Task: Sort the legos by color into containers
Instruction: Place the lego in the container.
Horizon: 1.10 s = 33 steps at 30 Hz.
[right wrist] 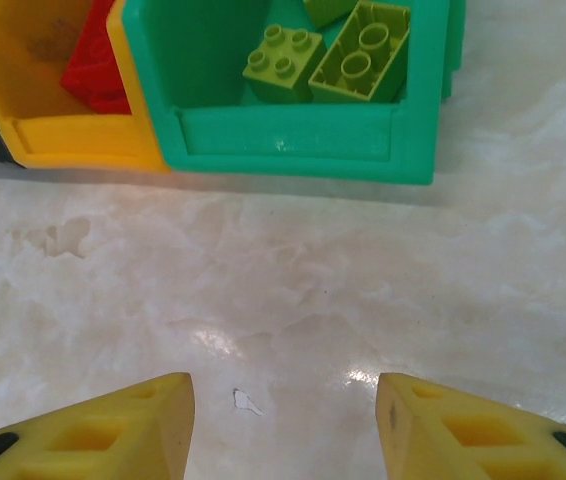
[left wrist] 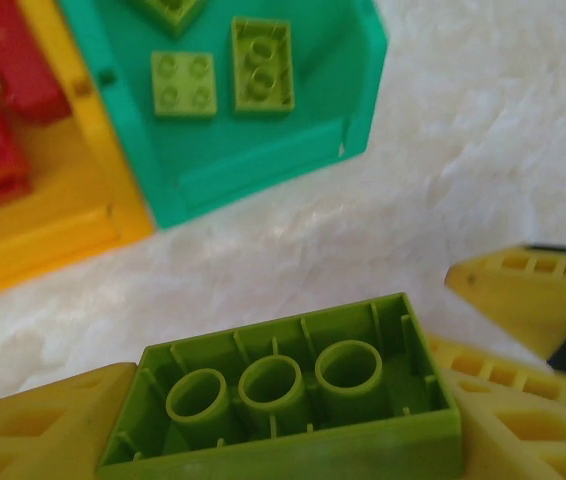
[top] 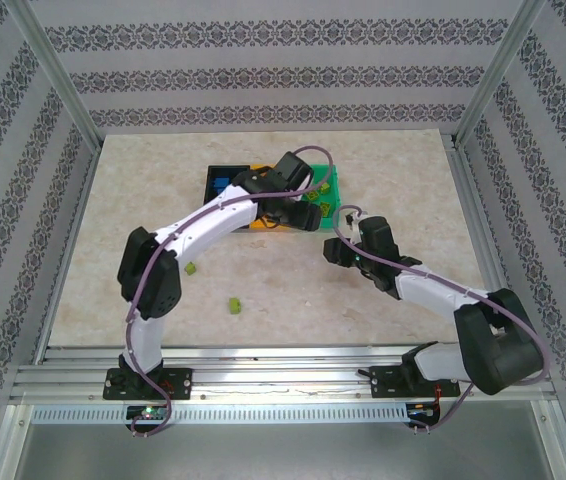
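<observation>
Yellow-green plastic lego brick (left wrist: pixel 293 400), hollow three-tubed underside showing, sits clamped in left gripper (left wrist: pixel 283 455); glossy green rectangular bin (left wrist: pixel 253 168) at 12 o'clock. Right gripper (right wrist: pixel 283 420) gapes wide, apparently empty.

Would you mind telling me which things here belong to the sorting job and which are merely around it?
Part of the job: green bin, orange bin, black bin, sorted bricks, held brick in the left gripper, two loose bricks, open right gripper.

Just surroundings: table, metal frame, patterned walls.
</observation>
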Available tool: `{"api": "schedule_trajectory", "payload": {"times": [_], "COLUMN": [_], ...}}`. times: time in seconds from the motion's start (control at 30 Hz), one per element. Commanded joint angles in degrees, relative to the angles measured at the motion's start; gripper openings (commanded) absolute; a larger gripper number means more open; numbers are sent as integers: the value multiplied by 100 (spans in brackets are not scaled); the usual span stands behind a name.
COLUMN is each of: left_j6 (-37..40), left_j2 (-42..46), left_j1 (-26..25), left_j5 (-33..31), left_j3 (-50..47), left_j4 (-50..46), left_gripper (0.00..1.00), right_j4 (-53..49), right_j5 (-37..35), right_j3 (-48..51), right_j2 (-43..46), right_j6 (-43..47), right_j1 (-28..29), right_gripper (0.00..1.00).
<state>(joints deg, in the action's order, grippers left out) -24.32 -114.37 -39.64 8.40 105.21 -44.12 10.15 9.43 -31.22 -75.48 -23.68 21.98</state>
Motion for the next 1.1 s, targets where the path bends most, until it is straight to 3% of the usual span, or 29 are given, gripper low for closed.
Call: {"api": "schedule_trajectory", "payload": {"times": [0.0, 0.17, 0.43, 0.6, 0.8, 1.07], "left_j6": [254, 291, 313, -60, 54, 208], "left_j2": [-364, -1087, -2702, -3012, -2502, -561], "left_j1": [87, 236, 526, 640, 600, 518], "left_j5": [-72, 3, 177, 454, 519, 448], "left_j3": [718, 1760, 4327, 4563, 3818, 504], "left_j4": [-136, -161, -782, -546, -578, 360], "left_gripper": [70, 70, 74, 75, 77, 78], "right_j4": [150, 201, 386, 432, 449, 468], "right_j5": [-179, -251, -591, -565, -436, -297], "right_j3": [105, 154, 523, 576, 530, 481], "right_j2": [157, 255, 833, 904, 781, 638], "right_j6": [13, 14, -99, -142, -177, -204], "right_j1": [-20, -77, -187, -216, -223, -228], "right_gripper": [52, 51, 51, 52, 52, 52]}}
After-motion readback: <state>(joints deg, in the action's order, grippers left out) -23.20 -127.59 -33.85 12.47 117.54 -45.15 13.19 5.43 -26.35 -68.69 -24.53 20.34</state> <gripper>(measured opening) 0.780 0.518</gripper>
